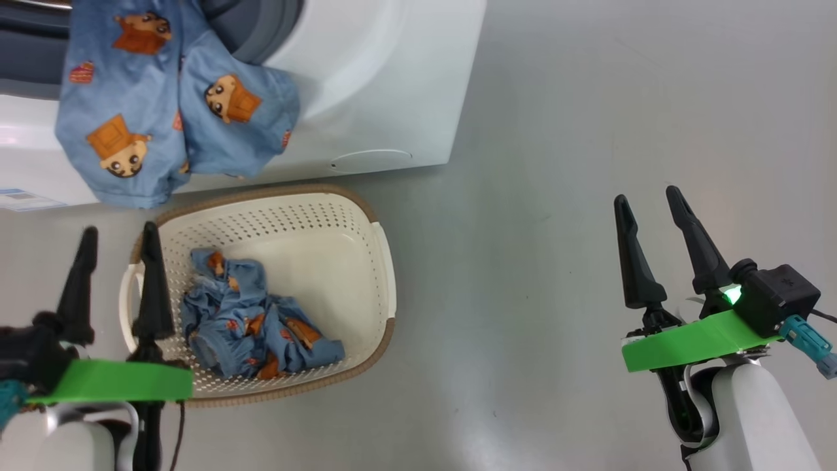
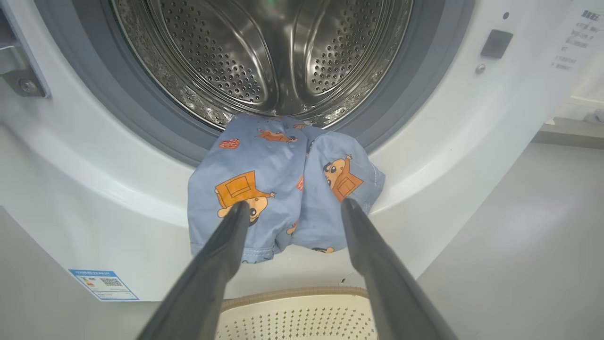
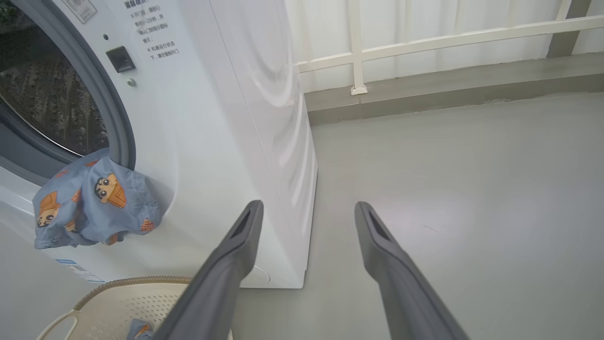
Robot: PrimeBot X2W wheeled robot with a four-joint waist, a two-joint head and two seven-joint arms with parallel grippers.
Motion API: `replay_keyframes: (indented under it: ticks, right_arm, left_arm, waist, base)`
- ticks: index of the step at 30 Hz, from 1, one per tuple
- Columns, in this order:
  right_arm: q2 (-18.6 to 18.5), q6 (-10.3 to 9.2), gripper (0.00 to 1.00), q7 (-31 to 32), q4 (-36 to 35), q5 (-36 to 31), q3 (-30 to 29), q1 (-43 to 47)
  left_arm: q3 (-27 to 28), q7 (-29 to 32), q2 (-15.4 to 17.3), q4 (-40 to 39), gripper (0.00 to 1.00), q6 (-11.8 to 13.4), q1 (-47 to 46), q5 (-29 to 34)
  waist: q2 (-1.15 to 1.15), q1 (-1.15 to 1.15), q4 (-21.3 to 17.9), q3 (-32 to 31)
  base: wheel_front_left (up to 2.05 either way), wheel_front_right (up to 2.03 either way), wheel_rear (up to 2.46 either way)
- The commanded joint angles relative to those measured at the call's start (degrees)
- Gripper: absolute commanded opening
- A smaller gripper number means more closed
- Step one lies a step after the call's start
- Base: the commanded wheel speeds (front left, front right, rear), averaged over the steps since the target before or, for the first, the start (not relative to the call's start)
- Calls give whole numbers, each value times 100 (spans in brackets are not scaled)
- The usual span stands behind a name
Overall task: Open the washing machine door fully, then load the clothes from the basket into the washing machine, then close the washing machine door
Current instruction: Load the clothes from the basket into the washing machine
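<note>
Cloth (image 2: 264,189) on washer (image 2: 71,198) lip looks soft, light, floppy; pinch a bunched fold; left gripper (image 1: 119,229) and right gripper (image 1: 647,195) gape, empty.

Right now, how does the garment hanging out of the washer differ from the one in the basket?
Place: the hanging garment drapes out of the washing machine opening, down its front; the basket garment lies on the basket floor.
Pose: the hanging garment is spread, prints readable; the basket garment is crumpled in a heap.
Shared: same light blue cartoon-print fabric.
</note>
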Motion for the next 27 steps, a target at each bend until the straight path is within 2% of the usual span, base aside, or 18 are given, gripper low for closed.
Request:
replay_keyframes:
  ticks: [1,8,18,27]
  right_arm:
    - [10,9,100,-27,-107,0,115,168]
    - [10,9,100,-27,-104,-35,124,191]
    - [10,9,100,-27,-122,-16,161,172]
    - [10,9,100,-27,-135,74,245,97]
  left_arm:
    - [257,-30,74,-172,100,-17,141,72]
    - [362,-30,-99,-200,100,-89,268,245]
    - [453,-30,-160,-182,100,-141,171,332]
    - [234,-30,59,160,100,-160,-185,164]
  waist:
    - [0,0,55,-58]
    - [0,0,114,-76]
    - [0,0,49,19]
    - [0,0,-229,213]
  base:
    - [0,0,0]
    - [0,0,0]
    - [0,0,0]
    - [0,0,0]
